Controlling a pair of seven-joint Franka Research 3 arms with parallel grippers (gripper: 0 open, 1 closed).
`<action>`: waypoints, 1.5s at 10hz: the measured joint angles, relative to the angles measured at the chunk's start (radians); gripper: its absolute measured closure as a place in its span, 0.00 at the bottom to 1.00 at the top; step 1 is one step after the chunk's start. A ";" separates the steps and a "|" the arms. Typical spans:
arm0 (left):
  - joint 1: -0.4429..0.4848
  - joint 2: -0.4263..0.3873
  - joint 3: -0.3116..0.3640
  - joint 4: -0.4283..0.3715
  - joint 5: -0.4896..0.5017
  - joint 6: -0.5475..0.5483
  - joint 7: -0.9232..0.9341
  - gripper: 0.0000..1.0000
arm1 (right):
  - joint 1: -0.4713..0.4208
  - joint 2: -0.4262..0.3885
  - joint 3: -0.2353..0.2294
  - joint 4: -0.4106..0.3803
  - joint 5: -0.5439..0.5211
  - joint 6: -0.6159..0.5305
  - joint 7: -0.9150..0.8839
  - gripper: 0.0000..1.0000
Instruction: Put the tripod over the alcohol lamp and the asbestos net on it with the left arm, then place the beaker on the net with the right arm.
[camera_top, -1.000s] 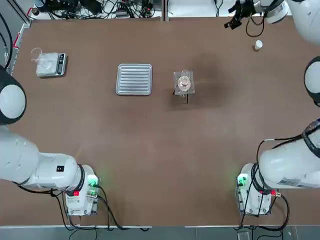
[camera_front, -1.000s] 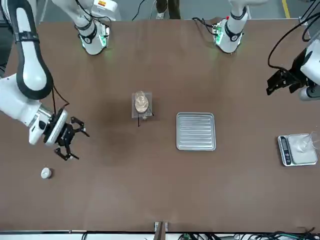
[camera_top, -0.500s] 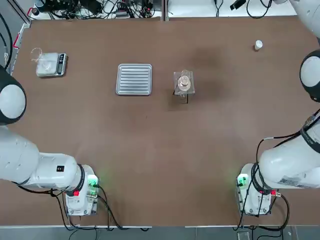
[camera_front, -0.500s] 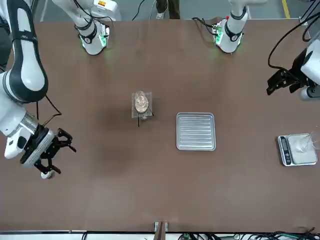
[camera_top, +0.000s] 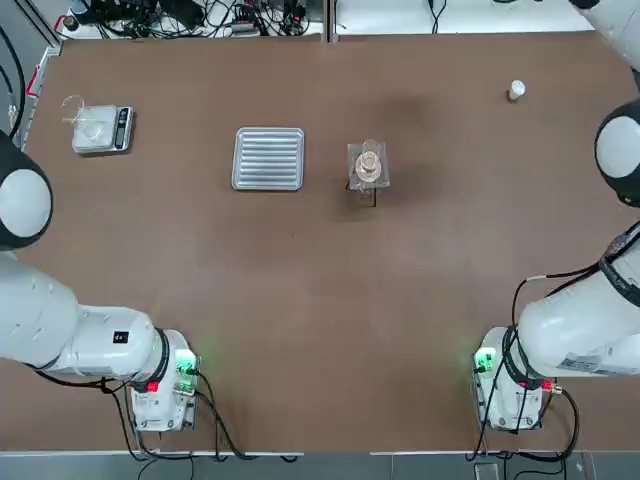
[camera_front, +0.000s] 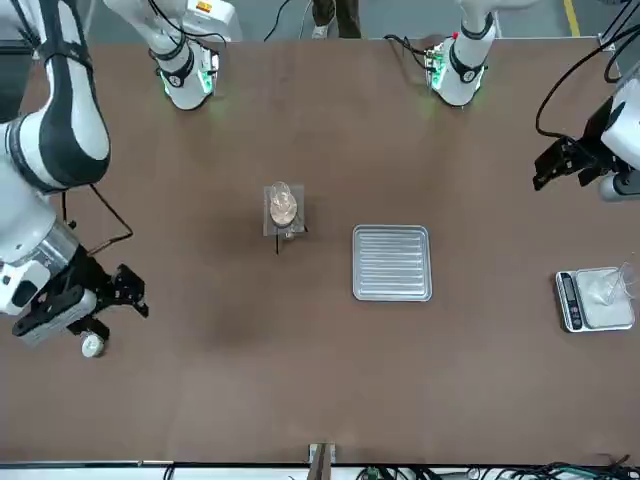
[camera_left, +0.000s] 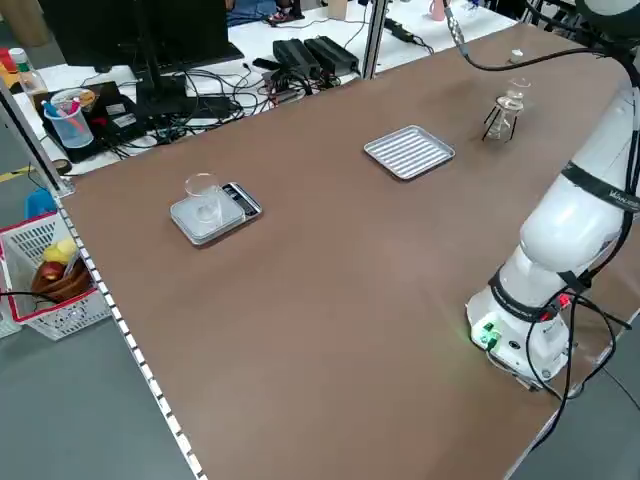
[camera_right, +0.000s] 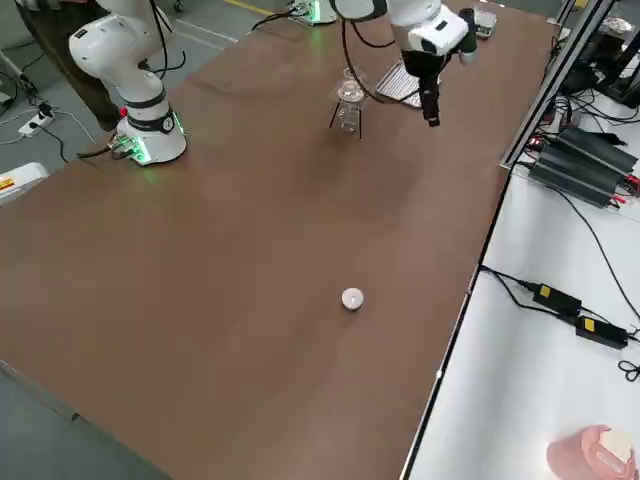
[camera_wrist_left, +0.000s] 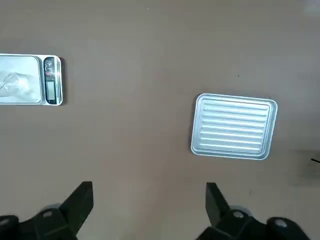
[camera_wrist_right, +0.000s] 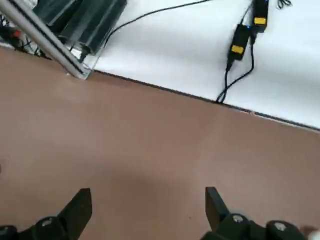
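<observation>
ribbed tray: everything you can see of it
The tray is a shallow, silver, metal-looking rectangle with rounded corners, a raised rim and parallel ridges across its floor. It lies flat on the brown table, holding nothing. In the top view it sits just left of the tripod stack, apart from it, with the scale farther left. Neither gripper touches it; the open left gripper looks down on it from well off.

Overhead, the right gripper (camera_front: 122, 290) is off the picture's edge entirely. At the stack, the alcohol lamp (camera_top: 369, 172) is covered by the asbestos net (camera_top: 367, 165), and the beaker (camera_top: 370, 157) is too small to read clearly.
</observation>
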 joint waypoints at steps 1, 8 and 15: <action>0.000 0.000 0.000 0.000 0.000 0.000 0.000 0.01 | 0.002 0.000 0.006 0.013 -0.006 -0.030 0.093 0.00; 0.000 0.000 0.001 0.000 0.000 0.000 0.000 0.00 | 0.025 -0.045 0.009 0.107 -0.031 -0.281 0.355 0.00; 0.000 0.000 0.001 0.001 0.000 0.000 0.000 0.01 | 0.092 -0.176 -0.165 0.072 -0.073 -0.427 0.258 0.00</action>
